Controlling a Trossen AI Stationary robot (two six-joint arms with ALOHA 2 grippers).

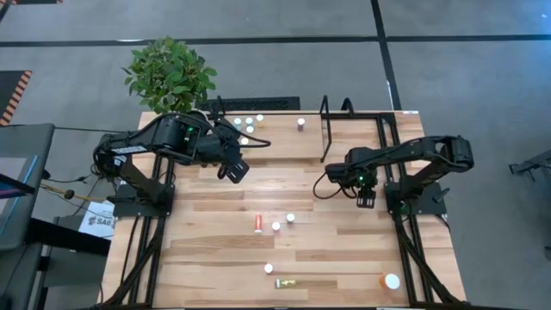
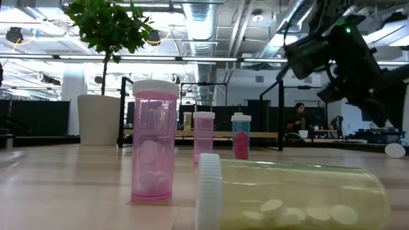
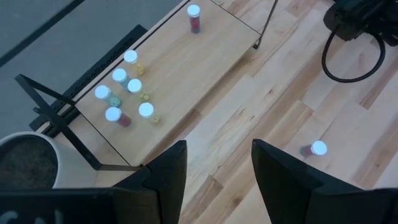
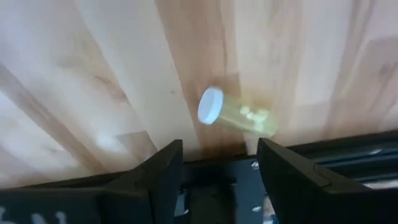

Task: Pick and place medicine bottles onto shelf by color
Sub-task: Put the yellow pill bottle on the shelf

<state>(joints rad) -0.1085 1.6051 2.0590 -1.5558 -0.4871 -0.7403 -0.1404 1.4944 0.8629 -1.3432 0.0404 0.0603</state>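
The left gripper is hovering with jaws apart and empty beside the shelf, the right gripper likewise spread with the lying yellow bottle in view, so it should be descending squarely around that bottle before closing.

Left gripper is hovering with jaws apart, holding nothing. Right gripper is pointing downward, jaws likewise standing apart and holding nothing.

Around my plank tabletop lies grey floor; a potted plant stands behind, ceiling ducts and strip lights overhead.
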